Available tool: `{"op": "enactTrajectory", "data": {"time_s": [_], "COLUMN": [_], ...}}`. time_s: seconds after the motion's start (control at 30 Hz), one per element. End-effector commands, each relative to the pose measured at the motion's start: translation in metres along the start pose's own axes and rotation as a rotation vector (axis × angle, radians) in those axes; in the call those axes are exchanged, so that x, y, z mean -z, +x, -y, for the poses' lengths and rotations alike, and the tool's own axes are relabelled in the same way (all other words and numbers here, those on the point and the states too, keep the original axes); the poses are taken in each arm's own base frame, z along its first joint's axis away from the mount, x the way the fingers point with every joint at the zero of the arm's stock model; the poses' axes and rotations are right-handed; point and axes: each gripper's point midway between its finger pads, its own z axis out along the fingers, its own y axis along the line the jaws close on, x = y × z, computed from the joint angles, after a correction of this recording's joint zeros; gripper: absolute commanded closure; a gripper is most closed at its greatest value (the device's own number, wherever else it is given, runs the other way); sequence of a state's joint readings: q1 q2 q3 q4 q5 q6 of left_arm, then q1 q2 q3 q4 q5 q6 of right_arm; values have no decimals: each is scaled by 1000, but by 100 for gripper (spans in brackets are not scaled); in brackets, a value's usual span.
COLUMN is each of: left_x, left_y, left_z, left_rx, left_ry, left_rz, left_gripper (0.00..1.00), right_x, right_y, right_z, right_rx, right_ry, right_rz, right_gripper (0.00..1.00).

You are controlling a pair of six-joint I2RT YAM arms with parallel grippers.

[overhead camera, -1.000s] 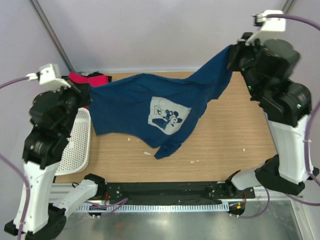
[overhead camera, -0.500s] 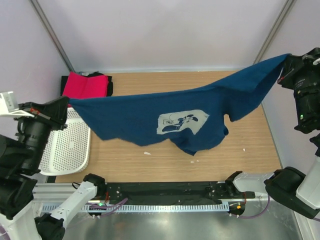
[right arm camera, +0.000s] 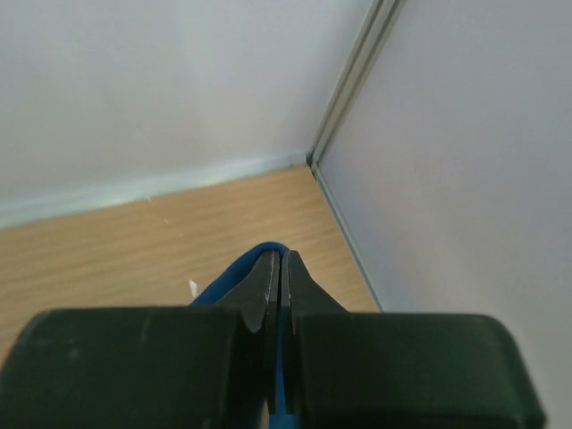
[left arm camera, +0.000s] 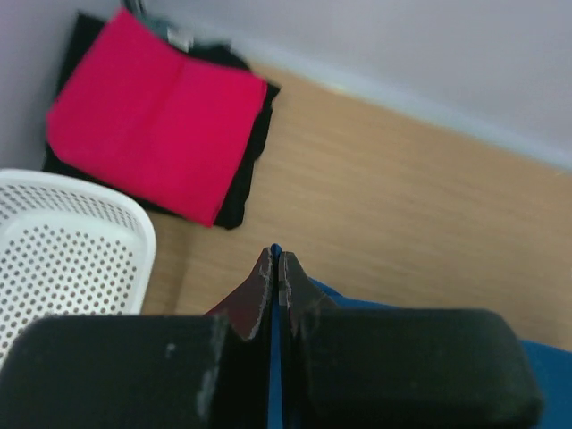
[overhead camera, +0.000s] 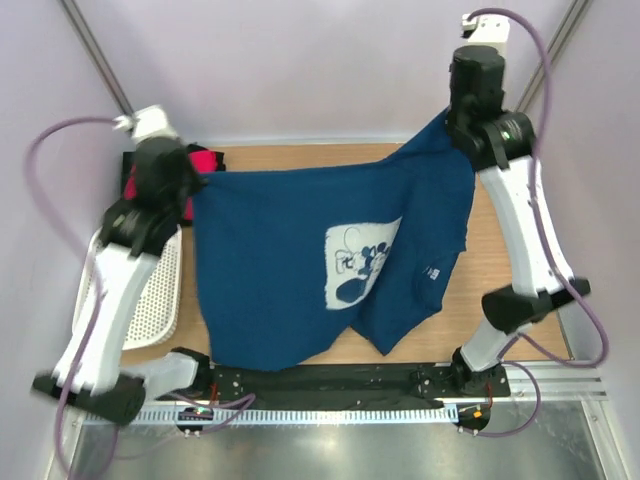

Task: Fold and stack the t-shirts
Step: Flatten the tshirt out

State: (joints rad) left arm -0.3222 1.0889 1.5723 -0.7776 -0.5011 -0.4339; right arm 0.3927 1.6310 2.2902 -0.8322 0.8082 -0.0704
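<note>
The navy t-shirt [overhead camera: 300, 260] hangs in the air between the two arms, spread above the worktop [overhead camera: 505, 250] with its white print towards the top camera; its lower edge droops to the near side, and the right part folds in on itself. The left tool [left arm camera: 275, 259] is pinched tight on a thin blue edge of the cloth; the right tool [right arm camera: 279, 264] is closed the same way on a blue fold, up near the far right corner. The pink-red tee [left arm camera: 152, 112] lies folded on top of the black tee [left arm camera: 243, 174] at the far left corner, just beside the white basket [left arm camera: 63, 255].

The cloth looks light and wholly limp; it keeps no shape of its own, sags between the two grips and probably swings and bunches with any quick move. A pinch this narrow may slip if the arms pull the shirt hard taut; it likely drags rather than slides on the wood, which should help in laying it flat. The best holds, I judge, are at corners along a hem or seam, where the cloth is doubled and thicker; which edge is gripped now I cannot tell.
</note>
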Motion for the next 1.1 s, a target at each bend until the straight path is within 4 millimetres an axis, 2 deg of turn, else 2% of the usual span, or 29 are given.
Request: {"op": "enactTrajectory", "data": {"time_s": [0.0,0.03,0.07,0.13,0.17,0.2,0.23,0.27,0.3,0.33,0.37,0.4,0.43,0.47,0.5,0.53,0.57,0.6,0.63,0.67,0.73,0.77,0.8,0.87,0.93,0.97,1.07], "left_x": [-63,-68,-83,-88,-81,-84,-80,-76,-63,-56,-48,-33,-26,-19,-8,0,7,14,30,39,56,78,86,114,126,136,128], "left_y": [18,4,6,-13,-39,-45,-55,-64,-82,-89,-95,-100,-100,-100,-95,-92,-90,-85,-83,-81,-78,-85,-83,-96,-100,-110,-110], "left_z": [18,29,39,51,60,65,68,70,72,71,71,69,67,65,58,56,54,49,42,39,29,22,18,7,-5,-11,-26], "left_rx": [17,31,18,9,28,11,8,9,21,13,17,24,23,29,34,41,59,70,85,108,131,156,176,206,206,209,161], "left_ry": [-27,6,23,51,81,91,105,116,137,149,162,183,193,204,212,225,233,236,252,259,262,285,284,300,269,257,151], "left_rz": [-29,9,-2,26,75,74,92,109,143,157,169,183,185,187,185,185,184,179,187,189,188,219,213,262,274,302,284], "left_gripper": [100,100,100,100,100,100,100,100,100,100,100,100,100,100,100,100,100,100,100,100,100,100,100,100,100,100,100], "right_x": [-53,-61,-66,-71,-68,-57,-48,-41,-32,-4,0,12,45,50,62,70,89,96,103,119,130,140,151,161,167,169,160], "right_y": [22,20,15,-12,-23,-47,-60,-64,-76,-96,-91,-98,-112,-105,-105,-104,-106,-104,-103,-106,-103,-106,-105,-106,-110,-111,-105], "right_z": [-19,-18,-19,-18,-15,-8,-3,0,2,22,21,20,42,38,46,55,74,80,88,105,116,125,136,147,156,159,155], "right_rx": [-21,-24,-29,-54,-54,-86,-106,-117,-146,-190,-185,-164,-172,-159,-161,-166,-183,-179,-179,-196,-184,-190,-201,-212,-221,-216,-186], "right_ry": [-58,-59,-70,-80,-81,-98,-109,-120,-145,-159,-180,-234,-237,-253,-254,-243,-228,-222,-214,-194,-182,-176,-168,-153,-133,-125,-108], "right_rz": [-19,-18,-10,43,68,127,161,176,216,278,272,309,369,357,364,367,387,389,396,419,411,421,437,456,468,476,449], "right_gripper": [99,99,99,99,99,99,99,99,99,99,99,99,99,99,99,99,99,99,99,99,99,99,99,99,99,99,99]}}
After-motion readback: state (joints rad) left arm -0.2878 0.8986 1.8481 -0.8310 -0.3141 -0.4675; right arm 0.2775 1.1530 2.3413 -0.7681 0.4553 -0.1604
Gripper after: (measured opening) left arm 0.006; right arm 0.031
